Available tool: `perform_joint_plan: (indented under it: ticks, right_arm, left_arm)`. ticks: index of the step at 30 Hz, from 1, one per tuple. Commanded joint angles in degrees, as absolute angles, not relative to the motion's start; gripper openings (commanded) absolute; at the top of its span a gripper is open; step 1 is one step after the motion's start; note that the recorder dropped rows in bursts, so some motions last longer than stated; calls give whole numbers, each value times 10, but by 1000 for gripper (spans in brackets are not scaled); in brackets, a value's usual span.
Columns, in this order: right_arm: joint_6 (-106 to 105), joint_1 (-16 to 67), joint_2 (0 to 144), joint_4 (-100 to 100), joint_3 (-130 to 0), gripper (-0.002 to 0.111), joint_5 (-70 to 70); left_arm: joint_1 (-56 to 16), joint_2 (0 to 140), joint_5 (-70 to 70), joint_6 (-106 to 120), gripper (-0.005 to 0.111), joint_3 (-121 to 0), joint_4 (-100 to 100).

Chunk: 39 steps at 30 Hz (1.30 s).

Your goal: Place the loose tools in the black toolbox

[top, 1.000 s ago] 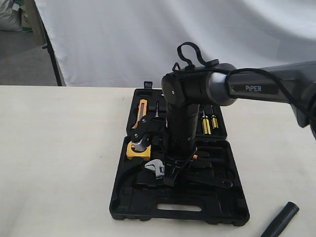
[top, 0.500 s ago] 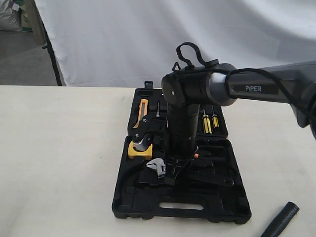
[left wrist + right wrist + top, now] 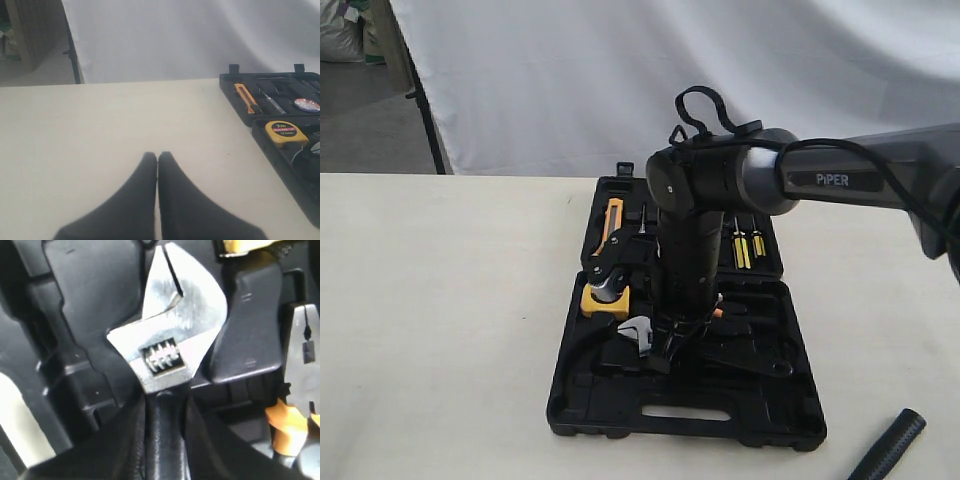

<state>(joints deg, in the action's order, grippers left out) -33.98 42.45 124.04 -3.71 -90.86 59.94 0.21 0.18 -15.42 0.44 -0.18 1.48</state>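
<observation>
The black toolbox [image 3: 620, 415] lies open in the middle of the table. My right gripper [image 3: 670, 335] [image 3: 165, 400] reaches straight down into its near half. It is shut on the dark handle of the silver adjustable wrench [image 3: 638, 334] [image 3: 172, 335], whose head sits just over the moulded recesses. A black ribbed hammer handle [image 3: 893, 447] pokes in at the front right corner of the table; its head is out of view. A small shiny tape roll [image 3: 306, 105] rests in the far half. My left gripper [image 3: 157, 156] is shut and empty over bare table left of the toolbox [image 3: 280, 165].
A yellow tape measure [image 3: 603, 301] [image 3: 286, 133] sits in the box beside the wrench head. Orange-handled pliers [image 3: 298, 405] [image 3: 725, 313], an orange knife [image 3: 611, 222] [image 3: 246, 98] and yellow screwdrivers [image 3: 741, 250] fill other recesses. A white backdrop hangs behind the table.
The wrench head and my right gripper have crept slightly towards the far side of the box. The toolbox itself has shifted a little to the right.
</observation>
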Motion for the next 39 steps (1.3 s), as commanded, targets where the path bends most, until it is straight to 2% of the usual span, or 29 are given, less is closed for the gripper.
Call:
perform_joint_plan:
  ticks: [1,3,6,17,24,26,29,34,35,39]
  right_arm:
    - [-308,422,1241,-47,-909,39,588]
    - [-306,422,1241,-44,-909,53,589]
    - [-284,422,1241,-43,-913,65,609]
    - [-261,422,1228,-77,-978,65,693]
    - [-269,421,1209,-61,-988,65,698]
    - [-269,419,1212,-57,-988,62,700]
    - [-270,414,1220,-36,-988,45,700]
    - [-273,412,1227,9,-981,3,700]
    - [-273,412,1227,19,-977,0,700]
    - [-278,412,1227,40,-947,-1,700]
  left_arm:
    - [0,0,-155,0,1,0,17]
    - [0,0,-155,0,1,0,17]
    - [0,0,-155,0,1,0,17]
    - [0,0,-155,0,1,0,17]
    - [0,0,-155,0,1,0,17]
    - [0,0,-155,0,1,0,17]
    - [0,0,-155,0,1,0,17]
    - [0,0,-155,0,1,0,17]
    - [0,0,-155,0,1,0,17]
    - [0,0,-155,0,1,0,17]
